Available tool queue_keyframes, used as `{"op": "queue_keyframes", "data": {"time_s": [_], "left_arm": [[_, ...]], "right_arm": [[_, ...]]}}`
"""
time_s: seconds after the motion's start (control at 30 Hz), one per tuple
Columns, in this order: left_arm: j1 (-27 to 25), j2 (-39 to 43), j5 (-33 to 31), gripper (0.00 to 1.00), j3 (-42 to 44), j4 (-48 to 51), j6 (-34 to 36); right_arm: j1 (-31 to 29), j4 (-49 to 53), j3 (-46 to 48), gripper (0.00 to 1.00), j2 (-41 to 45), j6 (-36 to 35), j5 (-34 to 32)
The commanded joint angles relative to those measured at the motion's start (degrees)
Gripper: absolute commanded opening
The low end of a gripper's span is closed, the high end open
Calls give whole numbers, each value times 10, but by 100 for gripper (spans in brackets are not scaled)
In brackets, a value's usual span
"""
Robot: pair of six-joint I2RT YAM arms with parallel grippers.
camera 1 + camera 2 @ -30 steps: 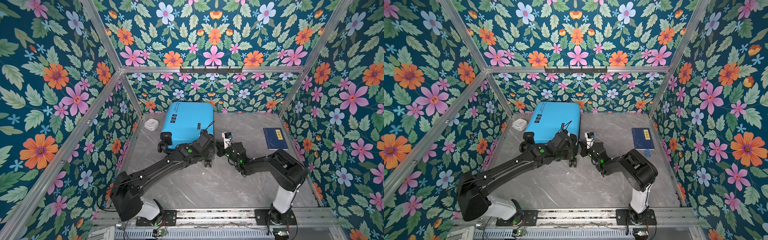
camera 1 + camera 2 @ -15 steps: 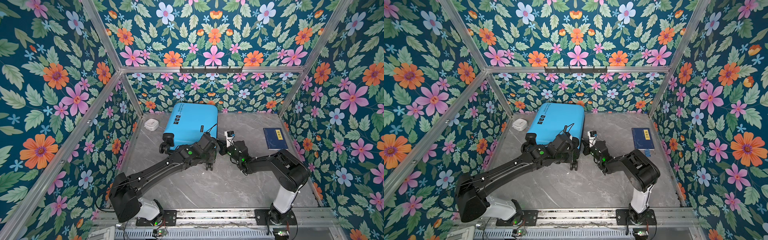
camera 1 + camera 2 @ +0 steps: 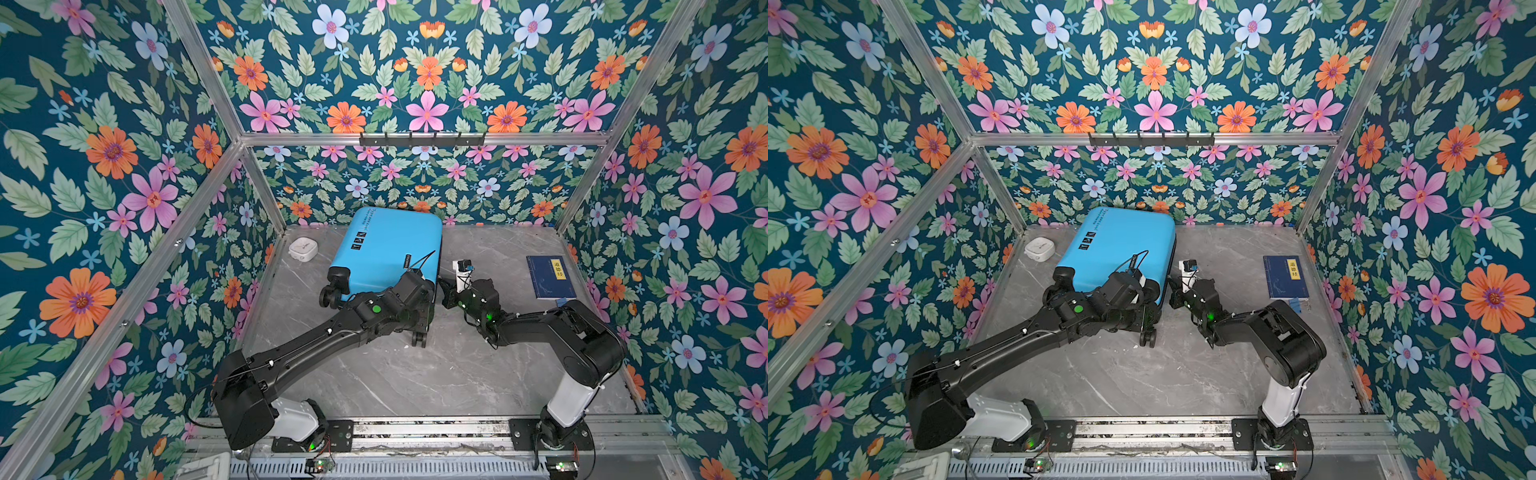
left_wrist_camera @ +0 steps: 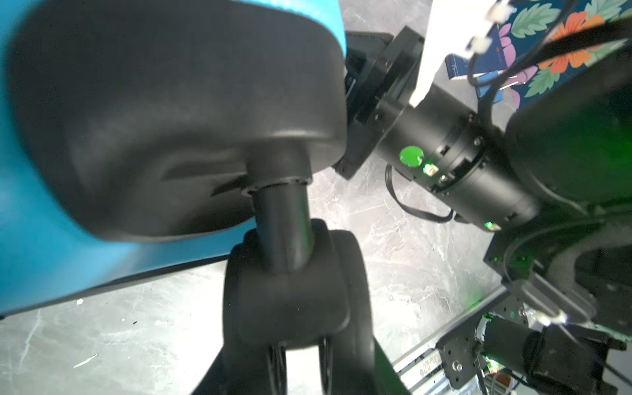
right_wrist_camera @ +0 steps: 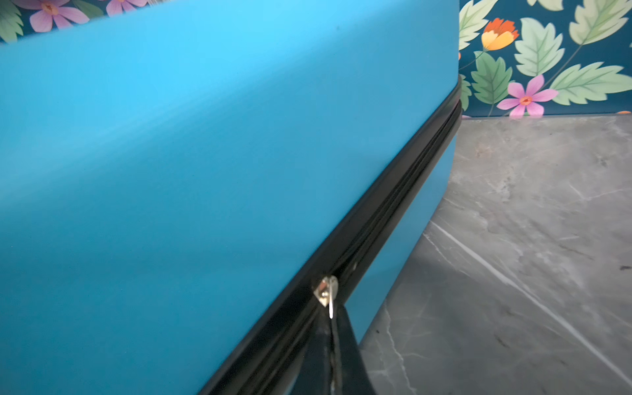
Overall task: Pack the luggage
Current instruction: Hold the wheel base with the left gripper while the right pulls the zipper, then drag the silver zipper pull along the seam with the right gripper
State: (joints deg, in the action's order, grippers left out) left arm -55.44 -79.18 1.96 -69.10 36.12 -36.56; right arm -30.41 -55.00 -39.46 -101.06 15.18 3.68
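On the left, the wall (image 3: 104,145) has dark teal paper with big orange, pink and pale blue flowers and green leaves, and an aluminium bar (image 3: 124,286) runs slanted across it. The same paper covers the far wall and the right wall. On the far wall a black rail with hooks (image 3: 422,139) sits on the horizontal bar.

The tabletop (image 3: 415,382) is grey stone with pale veins and some small white specks. In its far left corner lies a small white box (image 3: 303,248) with rounded corners.

Just right of the box lies the luggage (image 3: 390,249), closed, with the blue shell up. Its far end is close to the far wall and its black wheels point to the near side.

The left gripper (image 3: 417,309) is at the near right corner of the luggage, just beside a caster wheel (image 3: 419,338). It is partly spread.

The right gripper (image 5: 331,328) is at the right side of the luggage, by the black zipper band. It is pressed together and pinches the thin metal zipper pull (image 5: 325,290).

Well apart to the right, near the right wall, a dark blue book (image 3: 548,276) with a yellow label lies flat
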Motion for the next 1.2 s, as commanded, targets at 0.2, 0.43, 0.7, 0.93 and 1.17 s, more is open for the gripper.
{"op": "queue_keyframes", "data": {"time_s": [0.2, 0.43, 0.7, 0.93, 1.17], "left_arm": [[-12, 24, 75, 0, 11, -10, 51], [-20, 33, 88, 0, 21, -10, 55], [-26, 40, 96, 0, 27, -10, 57], [-29, 45, 99, 0, 31, -10, 57], [-31, 50, 99, 0, 33, -10, 57]], "right_arm": [[17, -51, -5, 0, 13, 2, -43], [31, -41, -8, 0, 20, 2, -44], [47, -34, -12, 0, 25, 4, -45], [60, -16, -19, 0, 23, 6, -44], [76, -8, -31, 0, 12, 10, -39]]}}
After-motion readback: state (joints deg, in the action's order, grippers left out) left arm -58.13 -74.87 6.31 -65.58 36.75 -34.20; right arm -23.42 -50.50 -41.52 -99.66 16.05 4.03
